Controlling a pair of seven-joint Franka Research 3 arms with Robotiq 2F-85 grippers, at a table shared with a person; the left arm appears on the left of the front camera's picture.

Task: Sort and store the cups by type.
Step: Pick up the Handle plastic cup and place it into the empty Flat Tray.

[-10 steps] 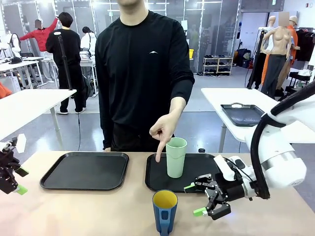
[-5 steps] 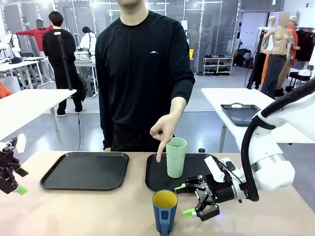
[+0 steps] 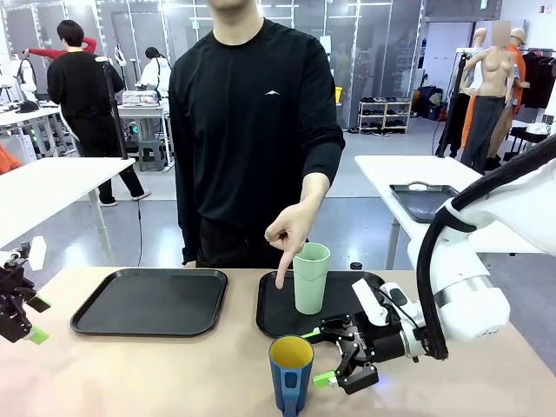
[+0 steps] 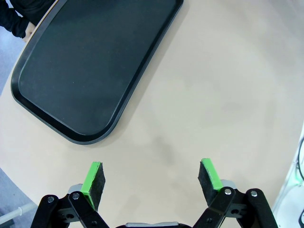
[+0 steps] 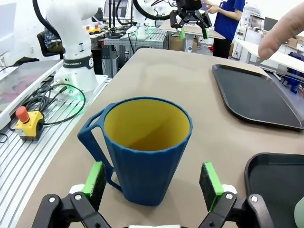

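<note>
The dark blue mug [image 3: 291, 372] with a yellow inside stands near the table's front edge, its handle toward the robot's side. My right gripper [image 3: 319, 356] is open just to the mug's right, fingers pointing at it. In the right wrist view the mug [image 5: 142, 147] sits right ahead between the spread green pads of that gripper [image 5: 152, 183], not gripped. The pale mint-green tumbler [image 3: 311, 278] stands upright on the right black tray [image 3: 356, 291]. The person's finger [image 3: 281, 276] points down at that tray beside the tumbler. My left gripper [image 3: 36, 319] [image 4: 152, 180] hangs open at the far left, holding nothing.
A second black tray [image 3: 148, 301] [image 4: 90, 61] lies bare at the left middle of the table. The person stands at the far side, behind the trays. Bare tabletop lies between the left tray and the mug.
My right gripper has moved left across the table, closing in on the blue mug, still open. The person's pointing hand, both cups and the left arm have stayed put.
</note>
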